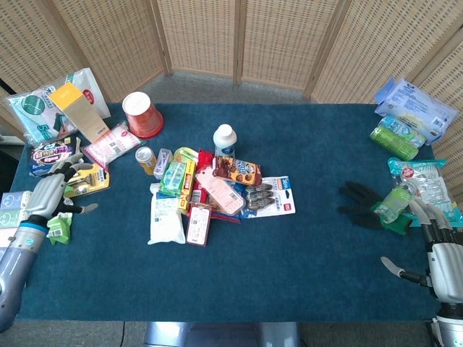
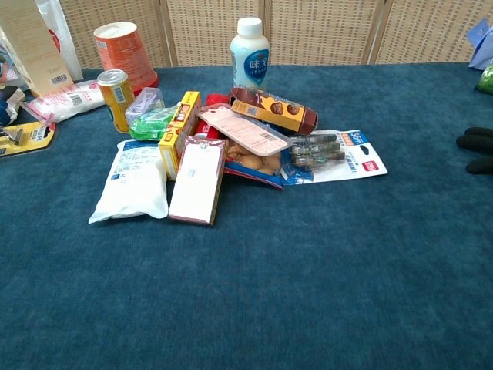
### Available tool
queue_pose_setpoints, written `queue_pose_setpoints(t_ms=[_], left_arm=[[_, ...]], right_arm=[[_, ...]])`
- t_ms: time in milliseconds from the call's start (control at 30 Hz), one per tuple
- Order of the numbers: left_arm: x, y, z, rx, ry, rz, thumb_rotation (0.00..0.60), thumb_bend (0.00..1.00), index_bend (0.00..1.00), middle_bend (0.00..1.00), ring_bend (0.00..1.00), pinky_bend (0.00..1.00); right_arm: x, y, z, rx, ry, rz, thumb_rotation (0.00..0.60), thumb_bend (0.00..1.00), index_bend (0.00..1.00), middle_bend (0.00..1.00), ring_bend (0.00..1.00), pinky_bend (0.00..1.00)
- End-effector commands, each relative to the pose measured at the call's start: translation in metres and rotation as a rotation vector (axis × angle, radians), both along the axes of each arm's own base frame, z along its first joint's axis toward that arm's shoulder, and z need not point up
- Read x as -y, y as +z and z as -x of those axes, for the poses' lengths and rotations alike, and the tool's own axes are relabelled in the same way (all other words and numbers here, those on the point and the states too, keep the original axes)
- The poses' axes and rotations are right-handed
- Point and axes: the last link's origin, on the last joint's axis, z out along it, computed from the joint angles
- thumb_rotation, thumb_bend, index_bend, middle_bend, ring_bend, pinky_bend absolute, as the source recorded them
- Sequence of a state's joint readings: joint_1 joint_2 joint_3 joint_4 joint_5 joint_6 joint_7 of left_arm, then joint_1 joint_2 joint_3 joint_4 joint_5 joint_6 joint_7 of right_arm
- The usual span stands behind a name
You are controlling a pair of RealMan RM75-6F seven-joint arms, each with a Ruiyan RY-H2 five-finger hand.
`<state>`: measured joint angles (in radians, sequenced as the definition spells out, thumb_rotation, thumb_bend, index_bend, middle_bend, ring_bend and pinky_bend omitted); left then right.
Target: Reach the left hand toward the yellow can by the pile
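Observation:
The yellow can (image 1: 146,160) stands upright at the left edge of the pile, next to a clear green packet; the chest view shows the yellow can (image 2: 116,99) at upper left. My left hand (image 1: 52,194) hovers open with fingers spread over the table's left side, well to the left of the can, above a yellow razor pack (image 1: 88,181). At the table's front right corner my right hand (image 1: 438,249) stays open and holds nothing. Neither hand appears in the chest view.
The pile (image 1: 210,191) of packets and boxes fills the table's middle, with a white bottle (image 1: 224,139) behind it. A red cup (image 1: 142,113) stands behind the can. Snack bags (image 1: 51,101) crowd the far left; a black glove (image 1: 362,204) and green packets lie at right.

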<state>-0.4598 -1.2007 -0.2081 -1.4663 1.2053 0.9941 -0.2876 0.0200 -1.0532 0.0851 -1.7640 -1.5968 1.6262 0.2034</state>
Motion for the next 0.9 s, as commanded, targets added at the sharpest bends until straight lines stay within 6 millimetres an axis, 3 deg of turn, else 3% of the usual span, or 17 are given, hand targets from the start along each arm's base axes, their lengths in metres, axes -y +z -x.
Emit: queue_pose_setpoints(t_ms=[33, 167, 333, 600, 900], left_arm=[[-0.026, -0.018, -0.014, 0.018, -0.009, -0.007, 0.600, 0.00, 0.22, 0.00, 0.00, 0.00], [-0.045, -0.031, -0.025, -0.001, -0.007, -0.002, 0.600, 0.00, 0.20, 0.00, 0.00, 0.00], [-0.066, -0.049, -0.043, -0.062, -0.013, 0.032, 0.600, 0.00, 0.10, 0.00, 0.00, 0.00], [-0.087, -0.071, -0.059, -0.130, 0.016, 0.047, 0.600, 0.00, 0.00, 0.00, 0.00, 0.00], [-0.105, -0.091, -0.067, -0.181, 0.032, 0.055, 0.600, 0.00, 0.06, 0.00, 0.00, 0.00]], right_arm=[[0.000, 0.001, 0.000, 0.006, -0.001, -0.001, 0.600, 0.00, 0.00, 0.00, 0.00, 0.00], [0.000, 0.002, 0.001, 0.015, -0.003, -0.002, 0.600, 0.00, 0.00, 0.00, 0.00, 0.00], [0.001, 0.004, 0.001, 0.031, -0.005, -0.004, 0.600, 0.00, 0.00, 0.00, 0.00, 0.00], [0.001, 0.007, 0.003, 0.051, -0.011, -0.009, 0.600, 0.00, 0.00, 0.00, 0.00, 0.00], [0.003, 0.012, 0.006, 0.077, -0.023, 0.000, 0.600, 0.00, 0.00, 0.00, 0.00, 0.00]])
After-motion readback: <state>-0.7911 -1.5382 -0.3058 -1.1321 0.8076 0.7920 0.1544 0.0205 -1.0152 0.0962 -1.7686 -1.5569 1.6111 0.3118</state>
